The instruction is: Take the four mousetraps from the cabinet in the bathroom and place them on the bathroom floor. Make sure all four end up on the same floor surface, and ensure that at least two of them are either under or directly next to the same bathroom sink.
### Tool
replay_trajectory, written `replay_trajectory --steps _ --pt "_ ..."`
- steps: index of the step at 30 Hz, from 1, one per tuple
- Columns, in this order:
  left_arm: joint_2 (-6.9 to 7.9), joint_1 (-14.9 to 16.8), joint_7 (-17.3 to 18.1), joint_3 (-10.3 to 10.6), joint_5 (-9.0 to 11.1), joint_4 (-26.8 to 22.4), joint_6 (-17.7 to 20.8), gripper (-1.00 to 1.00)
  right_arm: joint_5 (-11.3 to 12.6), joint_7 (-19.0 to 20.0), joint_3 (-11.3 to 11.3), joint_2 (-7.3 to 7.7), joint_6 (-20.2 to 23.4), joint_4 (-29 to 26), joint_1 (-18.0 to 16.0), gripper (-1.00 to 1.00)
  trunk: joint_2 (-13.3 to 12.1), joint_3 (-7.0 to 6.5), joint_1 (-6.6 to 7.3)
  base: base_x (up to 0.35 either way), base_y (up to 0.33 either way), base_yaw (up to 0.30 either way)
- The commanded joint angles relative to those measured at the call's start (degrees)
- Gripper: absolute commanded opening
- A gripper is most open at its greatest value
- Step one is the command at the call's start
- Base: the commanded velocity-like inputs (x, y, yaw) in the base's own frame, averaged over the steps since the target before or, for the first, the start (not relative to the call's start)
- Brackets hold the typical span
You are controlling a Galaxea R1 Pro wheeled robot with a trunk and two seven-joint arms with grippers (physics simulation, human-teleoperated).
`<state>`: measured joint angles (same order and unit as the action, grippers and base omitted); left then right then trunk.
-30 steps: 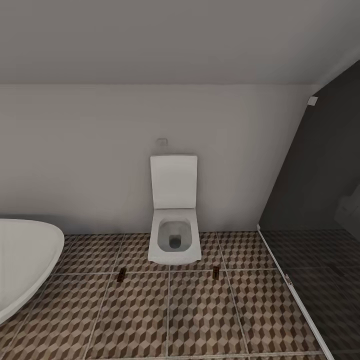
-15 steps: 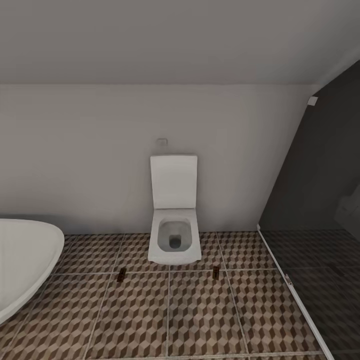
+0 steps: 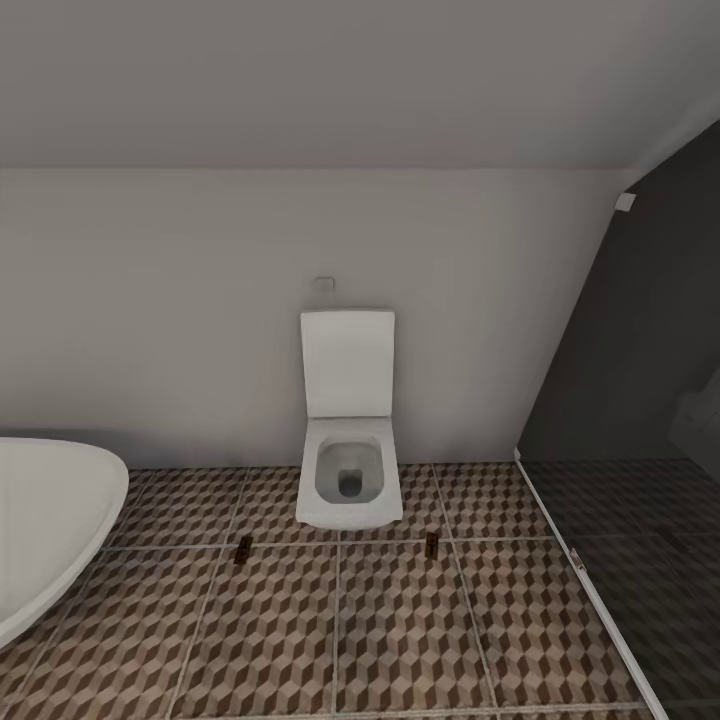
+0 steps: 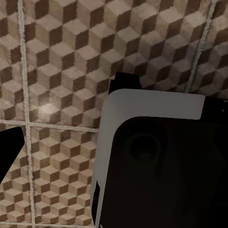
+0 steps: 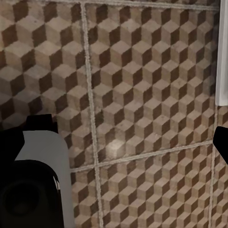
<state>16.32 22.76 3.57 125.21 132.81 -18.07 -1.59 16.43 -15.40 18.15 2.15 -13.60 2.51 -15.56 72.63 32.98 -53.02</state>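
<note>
Mousetraps, two (image 3: 243,548) (image 3: 431,544), are being left unmoved on the bathroom floor (image 3: 400,630) flanking the toilet (image 3: 349,480); nothing is changing, suggesting a pause. Finger spread cannot be told.

Two mousetraps (image 3: 243,548) (image 3: 431,544) lie on the bathroom floor (image 3: 400,640) before the toilet (image 3: 349,470), bathtub (image 3: 50,530) at left.

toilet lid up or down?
Up. The toilet lid stands upright against the wall, and the open bowl shows below it in the head view.
</note>
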Motion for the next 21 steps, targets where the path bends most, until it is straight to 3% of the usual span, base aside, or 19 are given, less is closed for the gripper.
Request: replay_trajectory --steps 1,21 --pt "0.01 0.1 0.2 0.5 0.6 -0.1 -0.2 1.0 0.5 0.0 0.5 -0.03 -0.4 0.2 -0.1 1.0 0.0 0.05 0.0 0.0 0.0 0.0" --pt "0.0 0.1 0.2 0.5 0.6 -0.1 -0.2 1.0 0.5 0.0 0.5 -0.03 -0.4 0.2 -0.1 1.0 0.0 0.05 0.0 0.0 0.0 0.0"
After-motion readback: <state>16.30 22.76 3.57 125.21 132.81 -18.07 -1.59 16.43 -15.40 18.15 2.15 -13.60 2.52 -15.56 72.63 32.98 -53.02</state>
